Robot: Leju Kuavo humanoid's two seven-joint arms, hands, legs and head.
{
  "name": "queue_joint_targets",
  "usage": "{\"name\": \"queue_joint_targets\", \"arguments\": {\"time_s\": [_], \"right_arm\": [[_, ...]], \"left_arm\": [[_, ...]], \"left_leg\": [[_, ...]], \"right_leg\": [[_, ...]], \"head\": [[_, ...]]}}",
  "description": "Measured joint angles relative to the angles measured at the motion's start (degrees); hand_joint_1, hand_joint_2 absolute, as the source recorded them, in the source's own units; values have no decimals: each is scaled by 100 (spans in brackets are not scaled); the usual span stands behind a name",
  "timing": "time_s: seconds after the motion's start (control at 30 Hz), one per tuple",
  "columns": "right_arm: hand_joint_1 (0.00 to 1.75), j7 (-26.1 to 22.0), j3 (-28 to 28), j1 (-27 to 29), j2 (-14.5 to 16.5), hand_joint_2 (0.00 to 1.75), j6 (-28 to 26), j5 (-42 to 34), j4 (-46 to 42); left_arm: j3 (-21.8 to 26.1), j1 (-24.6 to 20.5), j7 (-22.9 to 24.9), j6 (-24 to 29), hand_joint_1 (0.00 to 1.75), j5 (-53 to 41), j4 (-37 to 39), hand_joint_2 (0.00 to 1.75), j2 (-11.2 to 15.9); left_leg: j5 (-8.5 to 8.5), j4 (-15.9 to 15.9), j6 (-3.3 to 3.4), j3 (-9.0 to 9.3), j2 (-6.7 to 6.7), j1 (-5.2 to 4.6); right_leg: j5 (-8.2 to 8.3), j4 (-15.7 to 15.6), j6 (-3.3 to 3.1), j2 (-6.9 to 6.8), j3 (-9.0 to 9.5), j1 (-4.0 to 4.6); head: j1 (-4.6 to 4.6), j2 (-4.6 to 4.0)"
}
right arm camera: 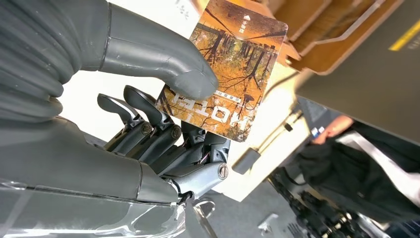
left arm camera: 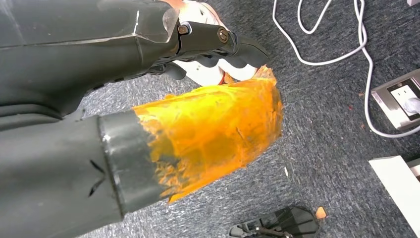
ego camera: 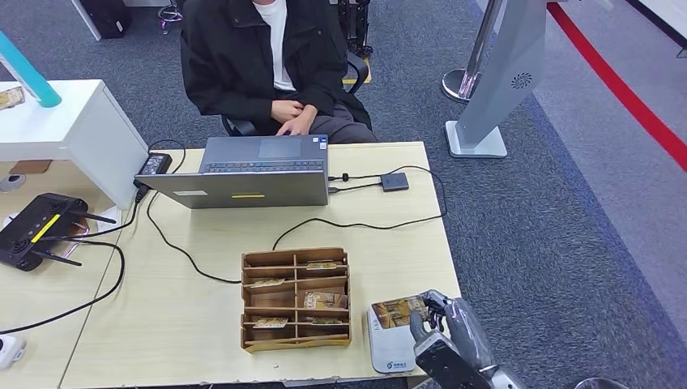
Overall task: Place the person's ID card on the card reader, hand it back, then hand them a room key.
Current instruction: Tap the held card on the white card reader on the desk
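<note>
My right hand (ego camera: pixel 445 328) is at the table's near right corner, over the white card reader (ego camera: pixel 387 348). It holds an orange card (ego camera: pixel 398 311) printed with HOTEL just above the reader's far end. In the right wrist view the thumb (right arm camera: pixel 163 64) pinches this card (right arm camera: pixel 237 64) against the dark fingers (right arm camera: pixel 148 124). A wooden organizer (ego camera: pixel 296 298) with several similar cards in its slots stands left of the reader. The person (ego camera: pixel 259 57) in a black jacket sits across the table, hands (ego camera: pixel 293 117) in their lap. My left hand (left arm camera: pixel 198 99) hangs over the carpet, holding nothing.
A grey laptop (ego camera: pixel 251 174) stands open at the far side of the table (ego camera: pixel 202 300), with black cables and a small hub (ego camera: pixel 394 181) beside it. A black router (ego camera: pixel 36 231) lies on the desk to the left. A grey stand (ego camera: pixel 494 89) rises at the right.
</note>
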Motion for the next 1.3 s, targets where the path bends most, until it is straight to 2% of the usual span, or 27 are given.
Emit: {"name": "queue_joint_targets", "arguments": {"time_s": [0.6, 1.3], "right_arm": [[175, 302, 350, -201, -124, 175, 97, -39, 543], [175, 648, 618, -476, -224, 175, 395, 288, 968]], "left_arm": [[0, 3, -4, 9, 0, 1, 0, 0, 0], [0, 5, -4, 12, 0, -14, 1, 0, 0]], "left_leg": [[0, 0, 0, 0, 0, 0], [0, 0, 0, 0, 0, 0]], "right_leg": [[0, 0, 0, 0, 0, 0], [0, 0, 0, 0, 0, 0]], "head": [[0, 0], [1, 0]]}}
